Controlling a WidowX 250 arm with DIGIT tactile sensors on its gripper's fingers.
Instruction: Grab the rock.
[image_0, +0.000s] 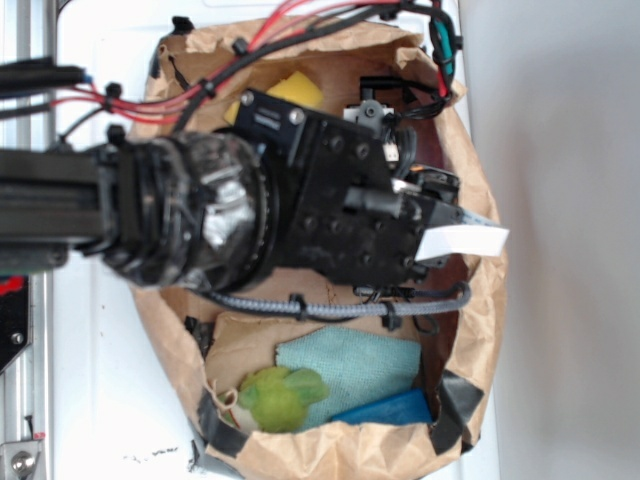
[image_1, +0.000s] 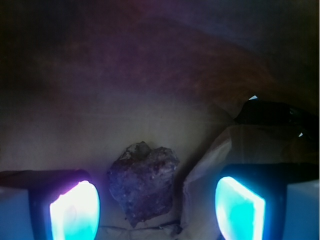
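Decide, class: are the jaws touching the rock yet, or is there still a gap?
Apart. In the wrist view the rock lies between the two glowing pads of the open gripper, with bare surface showing on each side of it.

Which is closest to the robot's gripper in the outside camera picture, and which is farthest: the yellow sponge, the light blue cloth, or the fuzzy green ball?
Measured from the gripper in the exterior view:
1. Light blue cloth, just below the arm inside the paper bag.
2. Yellow sponge, peeking out above the arm at the top.
3. Fuzzy green ball, at the bottom-left corner.
The cloth and sponge are fairly close to call.
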